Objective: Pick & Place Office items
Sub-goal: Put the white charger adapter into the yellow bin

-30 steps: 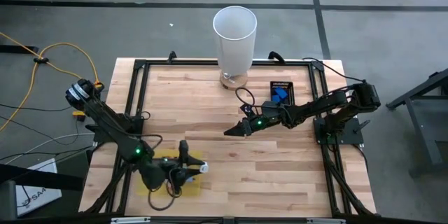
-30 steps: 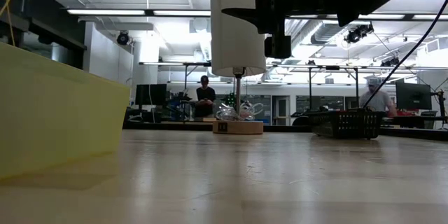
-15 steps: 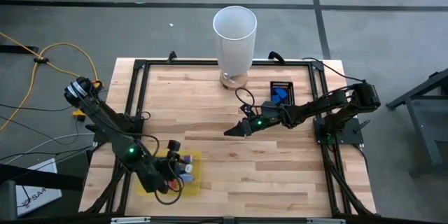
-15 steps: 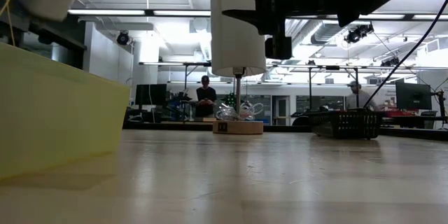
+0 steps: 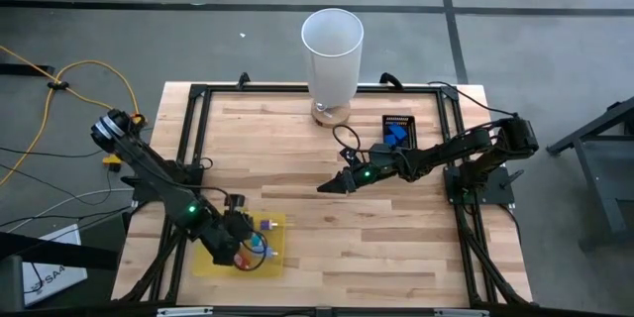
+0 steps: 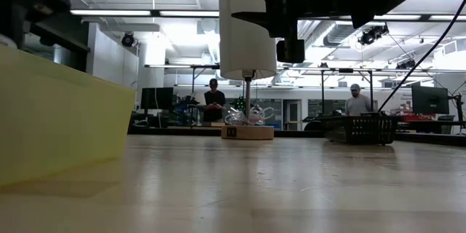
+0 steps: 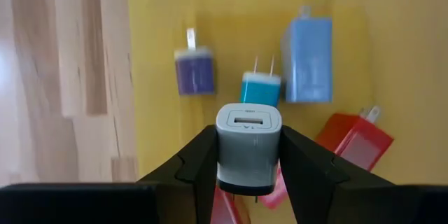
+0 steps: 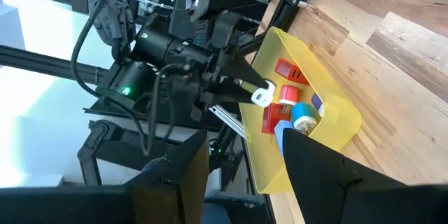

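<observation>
My left gripper (image 7: 248,157) hangs over the yellow tray (image 7: 161,14) at the table's near left, shut on a whitish-grey block-shaped office item (image 7: 248,136). Under it in the tray lie a purple (image 7: 194,71), a teal (image 7: 260,88), a blue (image 7: 306,59) and a red (image 7: 353,140) office item. In the high view this gripper (image 5: 245,241) points steeply down at the tray (image 5: 278,222). My right gripper (image 5: 323,187) waits open over the table's middle, nothing between its fingers (image 8: 318,171). My left gripper pinches the whitish-grey item by two opposite side faces (image 7: 225,155) between its two fingers (image 7: 199,168). The fingers come from above, slanting down. The item is lifted clear above the tray, with its socket face (image 7: 248,120) turned toward the wrist.
A tall white cylinder (image 5: 332,45) stands on a wooden foot at the far edge. A small black tray (image 5: 398,119) with a blue piece (image 5: 396,135) lies at the far right. A black frame (image 5: 193,119) rims the table. People show far behind in the low view.
My left gripper has tipped from near level to pointing steeply down, rolling as it went, and has sunk a little toward the yellow tray's near left part. It has stayed shut on the whitish-grey item, which now hangs over the tray's contents.
</observation>
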Action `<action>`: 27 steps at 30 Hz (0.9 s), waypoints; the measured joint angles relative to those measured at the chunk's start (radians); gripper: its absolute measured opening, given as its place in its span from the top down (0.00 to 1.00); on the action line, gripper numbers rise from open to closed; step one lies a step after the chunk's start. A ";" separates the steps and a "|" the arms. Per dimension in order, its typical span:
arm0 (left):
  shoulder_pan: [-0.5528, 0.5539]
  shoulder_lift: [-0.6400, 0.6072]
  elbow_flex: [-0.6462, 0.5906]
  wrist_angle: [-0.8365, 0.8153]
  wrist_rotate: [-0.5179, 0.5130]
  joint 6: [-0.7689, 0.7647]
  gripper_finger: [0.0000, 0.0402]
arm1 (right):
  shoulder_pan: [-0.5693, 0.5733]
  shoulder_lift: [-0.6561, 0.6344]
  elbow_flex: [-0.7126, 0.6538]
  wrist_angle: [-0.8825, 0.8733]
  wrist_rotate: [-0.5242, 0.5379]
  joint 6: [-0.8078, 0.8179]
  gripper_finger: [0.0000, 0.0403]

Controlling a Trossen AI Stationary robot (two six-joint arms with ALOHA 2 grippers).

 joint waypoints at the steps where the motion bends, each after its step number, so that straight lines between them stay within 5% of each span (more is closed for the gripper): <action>1: 0.005 0.006 0.000 -0.007 0.014 -0.013 0.68 | 0.000 0.000 0.000 0.000 0.000 0.000 0.58; 27: 0.085 0.143 -0.002 0.013 0.108 -0.017 0.68 | 0.000 0.000 0.000 -0.003 0.000 0.000 0.58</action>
